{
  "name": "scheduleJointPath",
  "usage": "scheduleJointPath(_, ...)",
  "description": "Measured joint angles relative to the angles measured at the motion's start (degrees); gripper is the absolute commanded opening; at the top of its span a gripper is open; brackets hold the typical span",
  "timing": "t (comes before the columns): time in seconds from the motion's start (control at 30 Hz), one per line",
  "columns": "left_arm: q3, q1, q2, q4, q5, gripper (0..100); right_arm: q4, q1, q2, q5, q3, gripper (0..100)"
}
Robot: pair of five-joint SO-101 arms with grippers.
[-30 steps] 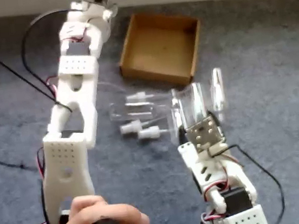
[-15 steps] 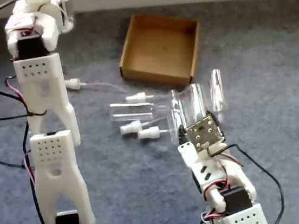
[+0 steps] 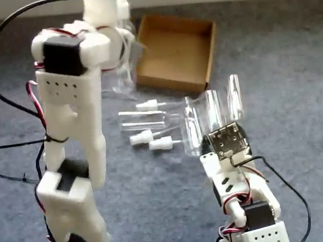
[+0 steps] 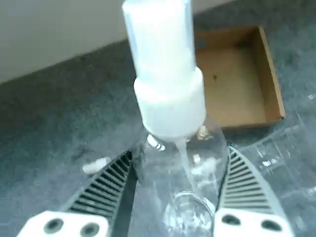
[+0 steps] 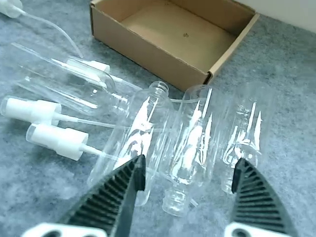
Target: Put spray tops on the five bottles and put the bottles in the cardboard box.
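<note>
Left wrist view showed the left gripper (image 4: 181,154) clamped on a clear bottle (image 4: 192,197) with a white spray top (image 4: 165,74) fitted, and the box (image 4: 237,84) beyond it. High view placed that bottle in the upper left of the frame, beside the box's left wall. The right gripper (image 5: 190,170) hung part open over three capless bottles (image 5: 195,133) lying at centre right, with three loose tops (image 5: 54,139) beside them.

Soft, even light falls over the grey surface (image 3: 302,68), bright and without hard shadows. In the right wrist view the clear bottles (image 5: 190,133) carry white streaks of glare along their sides. The cardboard box (image 5: 177,29) holds only faint shade inside its walls. The white spray top (image 4: 165,74) on the bottle (image 4: 195,187) looks washed pale
</note>
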Motion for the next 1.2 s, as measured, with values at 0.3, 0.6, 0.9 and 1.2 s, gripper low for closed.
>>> scheduleJointPath(0.3,57.9,11.2,-40.6,-14.3,-2.9,1,2.5,-0.8,0.0,1.5,-0.1,26.1)
scheduleJointPath(0.6,88.7,20.2,-64.5,-42.6,3.3,1,2.9,-15.3,-0.1,-1.6,-6.2,36.8)
scheduleJointPath(0.9,87.6,15.4,-64.6,-40.7,4.0,1,6.5,-21.3,-0.3,-5.7,-16.2,38.8)
scheduleJointPath(1.2,87.6,13.8,-64.6,-40.6,4.3,1,15.0,-30.7,-1.1,-7.3,-26.9,44.0)
